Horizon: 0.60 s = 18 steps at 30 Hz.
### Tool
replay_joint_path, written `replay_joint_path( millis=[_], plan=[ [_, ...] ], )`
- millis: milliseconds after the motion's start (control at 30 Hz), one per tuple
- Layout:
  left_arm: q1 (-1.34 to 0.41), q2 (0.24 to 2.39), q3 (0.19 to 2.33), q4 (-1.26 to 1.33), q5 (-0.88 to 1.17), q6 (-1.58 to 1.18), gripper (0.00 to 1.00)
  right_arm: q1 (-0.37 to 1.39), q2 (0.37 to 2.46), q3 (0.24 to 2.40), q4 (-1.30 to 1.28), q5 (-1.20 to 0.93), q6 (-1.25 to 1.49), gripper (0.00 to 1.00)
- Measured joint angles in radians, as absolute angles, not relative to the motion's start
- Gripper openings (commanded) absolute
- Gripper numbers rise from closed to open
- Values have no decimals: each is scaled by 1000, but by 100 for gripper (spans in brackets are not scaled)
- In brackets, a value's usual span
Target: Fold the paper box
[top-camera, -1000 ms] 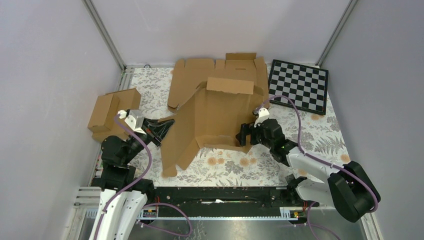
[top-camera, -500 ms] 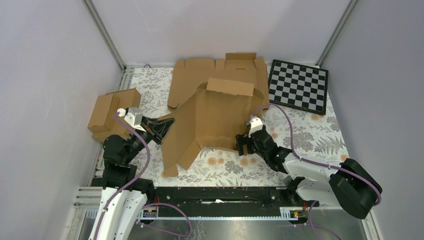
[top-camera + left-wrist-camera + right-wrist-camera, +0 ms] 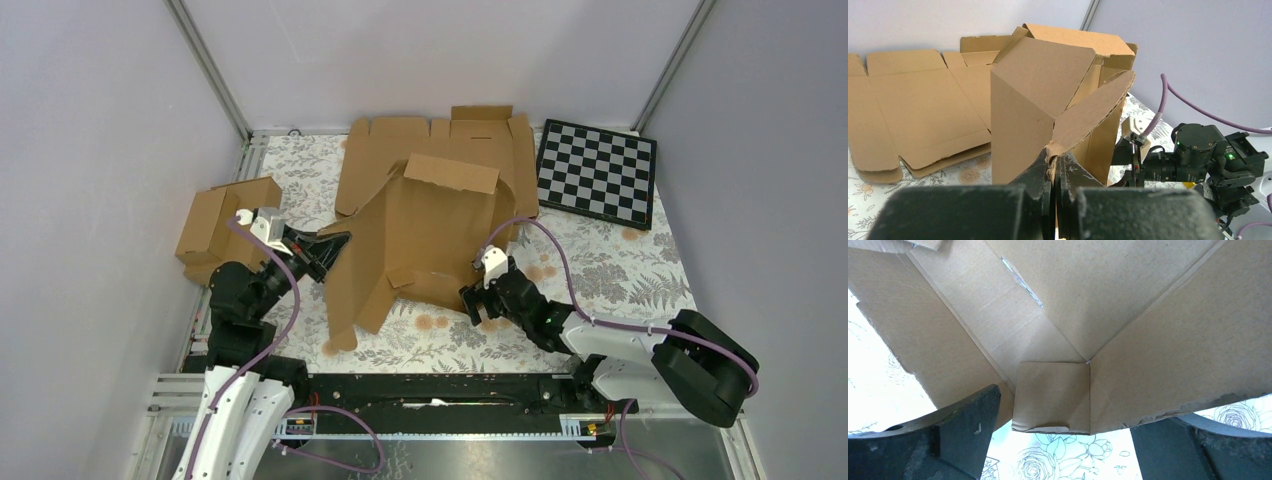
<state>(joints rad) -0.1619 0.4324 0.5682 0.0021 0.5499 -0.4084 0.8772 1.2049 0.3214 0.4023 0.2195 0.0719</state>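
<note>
The paper box (image 3: 430, 235) stood half-formed in the middle of the counter (image 3: 620, 270). Its panels were raised and leaning rather than squared up. 1 flap was folded over along the top edge at the far side, and a long side panel slanted down toward the near left.

The left hand (image 3: 335, 243) sat at the box's left side with its fingers pressed together on the thin edge of a pointed cardboard flap. In the left wrist view that flap rose up and to the right from between the fingertips.

The right hand (image 3: 478, 305) was low at the box's near right corner, with its 2 fingers spread wide apart. In the right wrist view the inside of the box filled most of the frame. A small square flap hung down between the fingers, and I could not tell whether either finger touched the cardboard.

A flat cardboard blank (image 3: 385, 150) lay behind the box against the back wall. A checkerboard (image 3: 598, 172) lay at the far right corner. 2 joined small boxes (image 3: 220, 225) sat at the left edge, just beside the left arm.
</note>
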Motion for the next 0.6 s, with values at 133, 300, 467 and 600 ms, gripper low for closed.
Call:
replay_joint_path(
  millis=[133, 300, 467, 600],
  plan=[
    [-162, 434, 568, 2, 564, -418, 0, 877, 1181, 319, 403, 219, 96, 100],
    [-162, 432, 568, 3, 596, -439, 0, 877, 1171, 331, 416, 207, 188, 99],
    [-162, 408, 565, 4, 613, -472, 0, 877, 1217, 390, 401, 208, 267, 100],
    [-162, 386, 551, 18, 627, -501, 0, 877, 1229, 426, 381, 208, 333, 97]
  ],
)
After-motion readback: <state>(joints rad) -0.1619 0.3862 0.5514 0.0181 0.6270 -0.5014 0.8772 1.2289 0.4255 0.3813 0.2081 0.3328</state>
